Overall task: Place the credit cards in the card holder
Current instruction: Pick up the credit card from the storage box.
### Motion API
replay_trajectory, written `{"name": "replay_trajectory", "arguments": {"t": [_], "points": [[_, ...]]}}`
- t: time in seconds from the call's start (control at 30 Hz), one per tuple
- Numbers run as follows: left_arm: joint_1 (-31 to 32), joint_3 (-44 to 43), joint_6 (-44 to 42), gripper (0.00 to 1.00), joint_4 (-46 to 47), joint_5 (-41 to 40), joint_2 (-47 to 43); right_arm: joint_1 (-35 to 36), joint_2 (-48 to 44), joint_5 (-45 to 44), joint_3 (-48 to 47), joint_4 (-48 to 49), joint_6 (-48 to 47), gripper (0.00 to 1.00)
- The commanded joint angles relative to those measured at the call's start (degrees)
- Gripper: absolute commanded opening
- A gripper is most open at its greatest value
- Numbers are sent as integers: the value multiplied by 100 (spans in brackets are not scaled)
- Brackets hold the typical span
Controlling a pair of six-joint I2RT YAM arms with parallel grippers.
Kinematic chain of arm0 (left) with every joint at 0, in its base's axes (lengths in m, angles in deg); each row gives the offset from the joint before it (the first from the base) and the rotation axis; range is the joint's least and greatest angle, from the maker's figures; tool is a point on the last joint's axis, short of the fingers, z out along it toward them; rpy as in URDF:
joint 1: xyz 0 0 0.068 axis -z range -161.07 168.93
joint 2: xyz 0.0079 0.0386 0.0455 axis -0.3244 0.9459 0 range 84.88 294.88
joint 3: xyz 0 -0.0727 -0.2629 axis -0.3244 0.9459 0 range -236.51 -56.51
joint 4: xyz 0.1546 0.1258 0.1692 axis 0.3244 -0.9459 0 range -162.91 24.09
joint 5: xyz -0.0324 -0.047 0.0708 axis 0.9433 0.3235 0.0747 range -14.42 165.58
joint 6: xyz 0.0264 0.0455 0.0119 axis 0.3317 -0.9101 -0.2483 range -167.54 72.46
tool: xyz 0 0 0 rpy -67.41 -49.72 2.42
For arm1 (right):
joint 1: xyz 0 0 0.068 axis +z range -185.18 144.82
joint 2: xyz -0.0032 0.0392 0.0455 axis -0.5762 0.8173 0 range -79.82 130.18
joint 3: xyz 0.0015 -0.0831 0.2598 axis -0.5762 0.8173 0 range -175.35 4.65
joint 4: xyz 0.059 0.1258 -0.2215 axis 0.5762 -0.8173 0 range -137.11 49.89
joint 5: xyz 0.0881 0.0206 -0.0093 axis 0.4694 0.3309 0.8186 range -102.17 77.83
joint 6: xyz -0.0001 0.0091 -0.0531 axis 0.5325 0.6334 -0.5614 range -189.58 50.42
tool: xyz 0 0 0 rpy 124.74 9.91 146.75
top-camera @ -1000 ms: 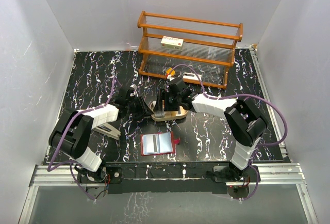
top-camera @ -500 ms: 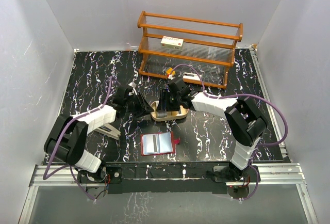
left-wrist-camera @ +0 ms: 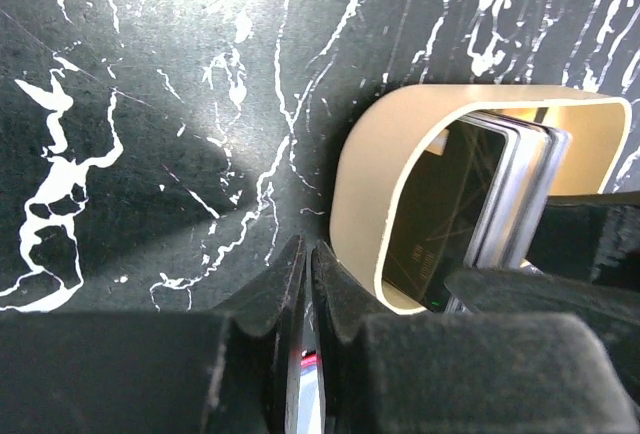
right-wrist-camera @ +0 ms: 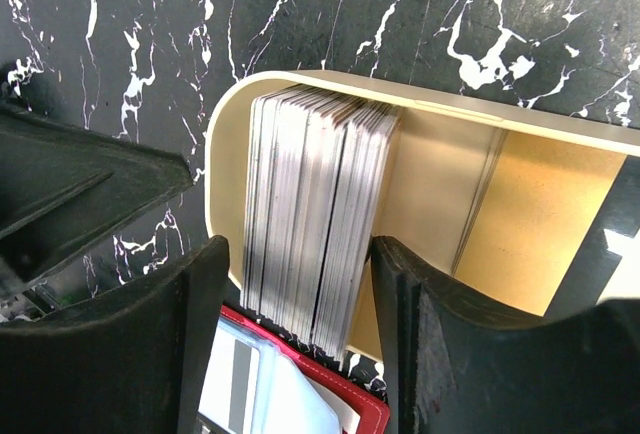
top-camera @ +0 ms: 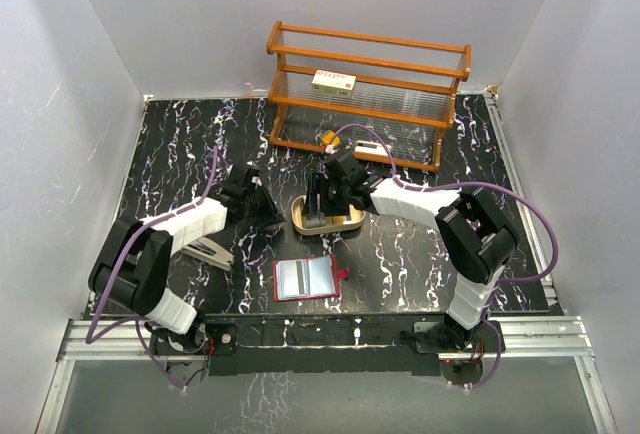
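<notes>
The credit cards stand on edge as a thick stack inside a tan oval wooden tray. My right gripper hangs open over the tray with one finger on each side of the stack. Its right finger is close against the stack's side. My left gripper is shut with nothing seen in it, low on the table just left of the tray. The card holder lies open in front of the tray, red with clear pockets; its corner shows below the stack.
A wooden rack stands at the back with a white box on it and a small orange piece at its foot. A pale long object lies on the black marbled table beside my left arm.
My left gripper has closed and drawn back a little to the left of the tray. My right gripper stays over the stack.
</notes>
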Motion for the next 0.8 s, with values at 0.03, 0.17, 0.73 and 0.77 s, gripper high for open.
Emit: {"name": "replay_trajectory", "arguments": {"t": [0.03,0.17,0.73,0.77], "points": [[-9,-165,-55,5,36,158,336,43,-20,161,-191,178,10,59],[-8,-80,10,6,465,482,464,49,32,293,-258,215,22,56],[-8,-76,279,8,1076,1052,806,104,205,115,-637,-47,-86,62],[-8,-107,262,8,1027,1028,803,104,197,70,-637,-88,-99,63]]}}
